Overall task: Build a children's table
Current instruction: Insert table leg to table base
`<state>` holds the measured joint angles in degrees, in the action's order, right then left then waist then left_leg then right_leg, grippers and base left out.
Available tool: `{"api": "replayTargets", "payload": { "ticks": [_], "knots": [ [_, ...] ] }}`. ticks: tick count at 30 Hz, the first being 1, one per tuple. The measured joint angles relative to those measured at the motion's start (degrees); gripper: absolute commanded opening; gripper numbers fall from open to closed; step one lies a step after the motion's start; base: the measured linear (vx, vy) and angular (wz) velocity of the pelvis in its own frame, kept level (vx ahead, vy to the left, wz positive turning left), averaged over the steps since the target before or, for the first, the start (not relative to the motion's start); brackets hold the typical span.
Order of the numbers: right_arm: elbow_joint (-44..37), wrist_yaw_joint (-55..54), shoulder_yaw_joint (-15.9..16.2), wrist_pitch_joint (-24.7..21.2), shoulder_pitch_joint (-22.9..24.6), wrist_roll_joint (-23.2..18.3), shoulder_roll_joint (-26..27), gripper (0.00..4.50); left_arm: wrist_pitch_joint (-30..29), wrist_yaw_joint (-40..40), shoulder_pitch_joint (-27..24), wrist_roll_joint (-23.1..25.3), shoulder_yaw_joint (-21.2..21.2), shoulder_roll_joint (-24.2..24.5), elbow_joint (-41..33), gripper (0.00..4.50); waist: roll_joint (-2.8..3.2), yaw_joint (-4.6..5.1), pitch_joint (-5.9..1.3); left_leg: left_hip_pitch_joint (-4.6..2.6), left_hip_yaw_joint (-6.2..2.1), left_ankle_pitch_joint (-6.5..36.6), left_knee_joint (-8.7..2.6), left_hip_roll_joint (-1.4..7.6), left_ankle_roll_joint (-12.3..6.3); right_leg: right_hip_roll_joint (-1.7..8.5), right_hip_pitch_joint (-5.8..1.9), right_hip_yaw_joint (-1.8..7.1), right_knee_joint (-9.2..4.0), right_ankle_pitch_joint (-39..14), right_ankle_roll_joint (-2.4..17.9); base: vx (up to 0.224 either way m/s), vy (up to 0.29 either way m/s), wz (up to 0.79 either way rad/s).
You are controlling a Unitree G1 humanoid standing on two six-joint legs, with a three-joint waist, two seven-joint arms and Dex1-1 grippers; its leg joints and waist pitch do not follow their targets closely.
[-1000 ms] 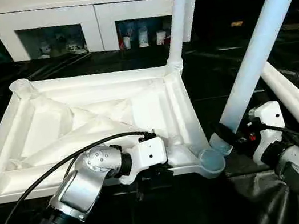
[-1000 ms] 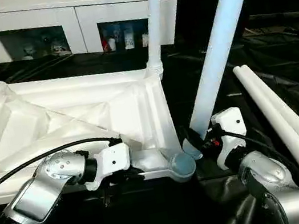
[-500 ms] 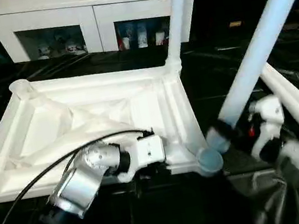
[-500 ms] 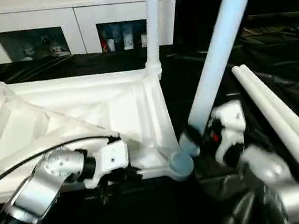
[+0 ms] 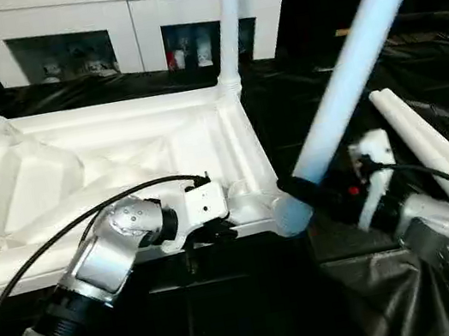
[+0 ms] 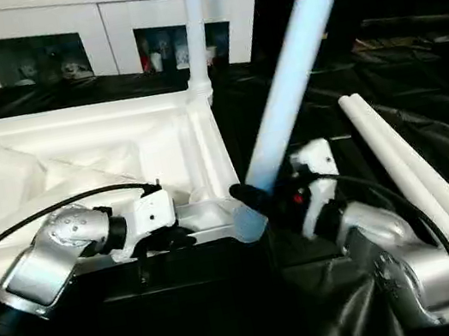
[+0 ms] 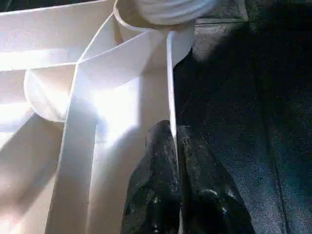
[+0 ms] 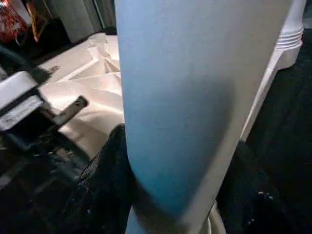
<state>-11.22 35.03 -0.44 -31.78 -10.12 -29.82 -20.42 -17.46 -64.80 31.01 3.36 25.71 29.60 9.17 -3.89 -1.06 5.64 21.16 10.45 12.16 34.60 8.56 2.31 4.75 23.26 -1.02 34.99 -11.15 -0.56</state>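
Seating of a second leg [image 5: 362, 57], clamped in the right gripper [image 5: 320, 190], at the tabletop's [image 5: 111, 166] near corner socket [image 5: 289, 213], the edge beside it pinched by the left gripper [image 7: 176, 161]; uprighting and pressing-down judged next

Light falls from above onto the upturned table top [image 5: 111, 166], whose white ribs glare almost blown out in the left wrist view. The black sheet [image 5: 260, 318] around it stays dim, with faint sheen. The held leg [image 8: 195, 97] looms soft and bluish.
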Motion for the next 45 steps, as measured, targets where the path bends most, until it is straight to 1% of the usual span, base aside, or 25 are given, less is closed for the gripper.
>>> {"api": "replayTargets", "payload": {
  "ticks": [2,8,12,19,25,27,30,33,35,36,38,39,42,44,45],
  "knots": [
    [1.57,0.32,-0.28,0.05,-1.23,0.15,-0.13,1.83,0.50,-0.50,0.08,-0.23,0.01,0.14,0.02,0.00,-0.02,-0.09,0.10,0.00,0.00,-0.02,-0.10,0.03,0.02,-0.04,0.04,0.00,-0.02,-0.01,-0.01,0.000,0.000,0.00],
    [4.52,1.81,-0.55,0.99,-1.98,-0.14,0.38,1.83,0.76,-1.24,0.62,-0.26,0.01,0.51,0.18,0.00,0.09,-0.61,0.36,-0.02,0.09,-0.11,-0.18,0.36,0.20,-0.34,0.11,0.00,-0.06,-0.03,0.00,0.000,0.000,0.00],
    [5.22,2.47,-1.30,0.77,-1.96,-1.27,0.52,1.83,0.86,-1.26,0.82,-0.27,0.01,0.53,0.29,0.00,0.05,-0.67,0.61,-0.07,0.10,-0.16,-0.35,0.38,0.29,-0.35,0.12,0.00,-0.06,-0.03,0.00,0.000,0.000,0.00],
    [6.74,3.51,-1.91,2.20,-1.54,-1.83,0.88,1.83,1.10,-1.73,0.88,-0.30,0.01,0.52,0.28,0.00,0.06,-0.66,0.63,-0.06,0.10,-0.17,-0.44,0.38,0.31,-0.38,0.17,0.00,-0.10,-0.07,-0.06,0.000,0.000,0.00],
    [7.51,3.26,-3.52,5.10,0.48,-2.19,3.46,1.83,1.46,-1.46,0.97,-0.29,0.02,0.37,0.61,0.00,0.13,-0.71,0.69,-0.06,0.11,-0.16,-0.58,0.38,0.32,-0.38,0.18,0.01,-0.19,-0.08,-0.07,0.000,0.000,0.00],
    [7.43,2.61,-4.21,7.12,2.24,-2.57,5.14,1.83,1.64,-1.40,0.98,-0.29,0.03,0.33,0.71,0.00,0.21,-0.78,0.73,-0.08,0.11,-0.19,-0.77,0.38,0.37,-0.38,0.16,0.00,-0.29,-0.08,-0.07,0.000,0.000,0.00],
    [7.11,2.01,-4.36,9.56,4.02,-3.03,6.50,1.83,1.88,-1.40,1.05,-0.28,0.02,0.32,0.79,0.00,0.54,-0.75,0.90,-0.08,0.13,-0.20,-0.96,0.38,0.38,-0.40,0.14,0.00,-0.51,-0.07,-0.06,0.000,0.000,0.00],
    [6.76,1.56,-4.40,10.40,4.61,-2.97,6.70,1.83,2.30,-1.38,1.09,-0.28,0.02,0.28,1.03,0.00,0.57,-0.79,0.92,-0.09,0.14,-0.22,-1.10,0.38,0.41,-0.43,0.11,0.00,-0.61,-0.06,-0.04,0.000,0.000,0.00],
    [6.06,1.40,-4.14,11.20,5.16,-2.23,6.70,1.83,2.57,-1.40,1.11,-0.28,0.03,0.18,1.15,0.00,0.69,-0.86,0.97,-0.08,0.15,-0.22,-1.10,0.38,0.41,-0.43,0.10,0.01,-0.62,-0.06,-0.04,0.000,0.000,0.00],
    [5.51,1.32,-3.54,11.55,5.55,-1.47,6.55,1.83,2.66,-1.41,1.23,-0.28,0.08,0.10,1.27,0.00,0.77,-0.89,1.01,-0.08,0.15,-0.22,-1.10,0.38,0.41,-0.43,0.09,0.01,-0.63,-0.06,-0.04,0.000,0.000,0.00],
    [3.05,1.08,-1.48,12.53,6.67,1.39,4.66,1.83,2.96,-1.71,1.69,-0.29,0.34,-0.05,1.88,0.00,0.92,-0.90,1.02,-0.09,0.15,-0.22,-1.11,0.38,0.41,-0.43,0.06,0.01,-0.67,-0.06,-0.04,0.000,0.000,0.00],
    [1.91,1.02,-0.54,12.58,6.99,2.87,3.69,1.83,3.00,-1.95,2.06,-0.28,0.56,-0.07,2.36,0.00,0.89,-0.91,1.00,-0.14,0.15,-0.22,-1.17,0.38,0.41,-0.44,-0.01,0.01,-0.70,-0.06,-0.04,0.000,0.000,0.00],
    [0.27,0.72,0.60,12.54,7.08,4.03,2.20,1.83,3.51,-2.03,2.31,-0.27,0.73,-0.37,2.94,0.00,0.83,-0.97,0.96,-0.15,0.23,-0.22,-1.44,0.38,0.41,-0.43,-0.06,0.02,-0.88,-0.07,-0.05,0.000,0.000,0.00],
    [-0.32,1.05,1.39,12.40,7.03,4.93,1.00,1.83,3.66,-2.03,2.31,-0.20,0.85,-0.46,3.03,0.00,0.66,-0.97,0.85,-0.17,0.27,-0.22,-1.52,0.39,0.41,-0.43,-0.10,0.04,-0.87,-0.07,-0.05,0.000,0.000,0.00],
    [-0.86,1.43,2.09,12.28,6.84,5.63,-0.11,1.83,3.72,-2.02,2.31,-0.18,1.05,-0.47,3.02,0.00,0.46,-0.97,0.74,-0.18,0.27,-0.23,-1.54,0.40,0.42,-0.43,-0.12,0.04,-0.87,-0.07,-0.05,0.000,0.000,0.00]
  ]
}}
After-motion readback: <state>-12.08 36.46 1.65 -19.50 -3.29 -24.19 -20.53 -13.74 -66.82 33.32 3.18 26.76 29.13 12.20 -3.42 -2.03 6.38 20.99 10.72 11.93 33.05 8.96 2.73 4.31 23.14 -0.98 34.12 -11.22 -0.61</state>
